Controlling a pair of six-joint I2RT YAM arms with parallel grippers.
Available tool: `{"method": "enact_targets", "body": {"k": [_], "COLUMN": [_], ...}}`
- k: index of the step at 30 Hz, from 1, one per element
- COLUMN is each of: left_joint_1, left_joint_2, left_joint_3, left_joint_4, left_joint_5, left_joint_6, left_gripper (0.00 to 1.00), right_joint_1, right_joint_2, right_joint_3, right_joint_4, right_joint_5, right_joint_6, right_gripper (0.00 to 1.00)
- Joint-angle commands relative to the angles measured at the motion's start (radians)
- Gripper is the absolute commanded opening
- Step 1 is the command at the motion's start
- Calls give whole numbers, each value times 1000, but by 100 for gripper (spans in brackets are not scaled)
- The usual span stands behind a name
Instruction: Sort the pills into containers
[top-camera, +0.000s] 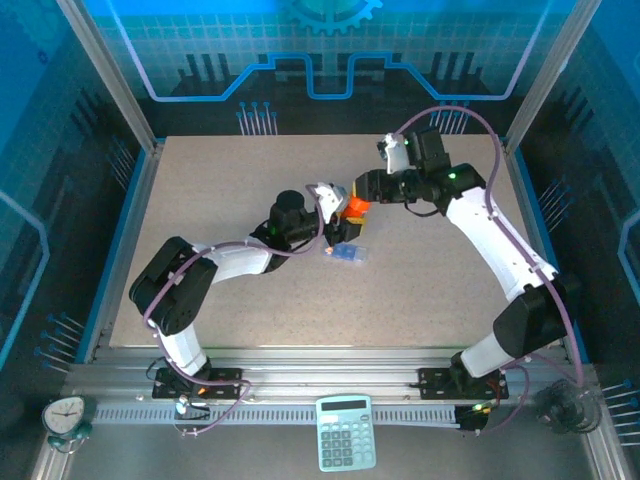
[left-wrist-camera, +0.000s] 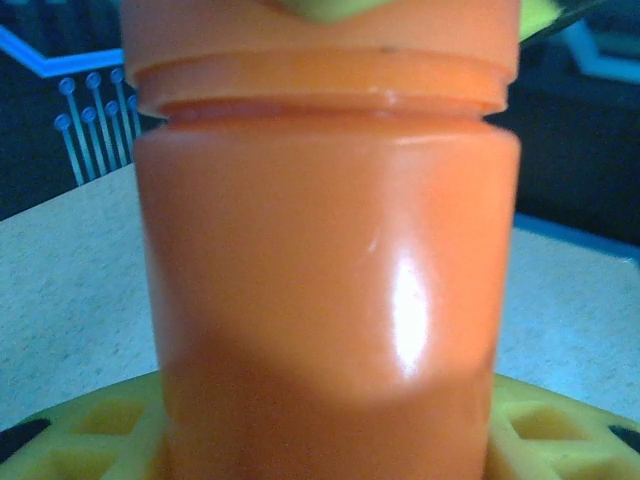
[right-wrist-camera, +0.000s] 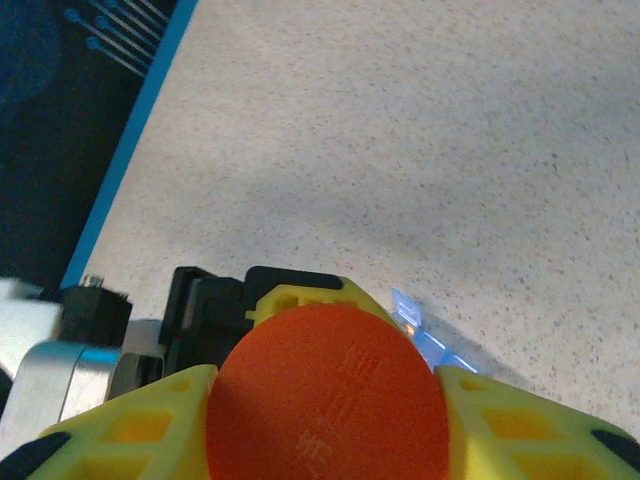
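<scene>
Left of the orange bottle (top-camera: 356, 208), the left arm reaches in across the speckled table (top-camera: 220, 180), and the left gripper (top-camera: 338, 207) is clamped on the bottle's body. In the left wrist view its yellow fingers (left-wrist-camera: 90, 430) press against the lower part of the bottle on both sides, and the bottle stands upright between them. The bottle is near the middle of the table; whether its base touches the surface cannot be told. Its round orange cap (right-wrist-camera: 325, 395) is on. Just right of the bottle and above it, the right gripper (top-camera: 368, 192) comes from the far right side and is clenched on the cap. In the right wrist view its yellow fingers (right-wrist-camera: 530, 430) hug the cap's rim on either side, with the left gripper's black and yellow parts just behind the cap. The translucent blue pill box (top-camera: 346, 253) lies flat on the table on the near side of the bottle, close to it but apart from both grippers, and a corner of it shows just right of the cap in the right wrist view.
</scene>
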Motion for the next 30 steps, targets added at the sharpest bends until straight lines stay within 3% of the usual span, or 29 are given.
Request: {"method": "enact_targets", "body": {"k": [1,8,17,23,30], "left_joint_1": [-45,-45,-6,41,79], "left_joint_2": [-85,-59,-34,-19,-22], "left_joint_3": [34,37,42,44,76], "left_joint_4": [162,192,228,272,218], "left_joint_5": [-63,-52,16,142,341], "left_joint_6": [101,61,-41,-144,-232], "left_gripper": [0,0,0,0,0], "right_joint_1": [58,53,-66,-114,-170], "right_joint_2": [15,21,-13,-52,-2], "right_joint_3": [-85,-61,68,141,230], "right_joint_4": [32,24,12,-39,-168], "right_joint_5": [25,19,-132,-230,-340], "right_joint_6": [115,116,113,27,-225], "right_gripper": [40,46,75,86,85]}}
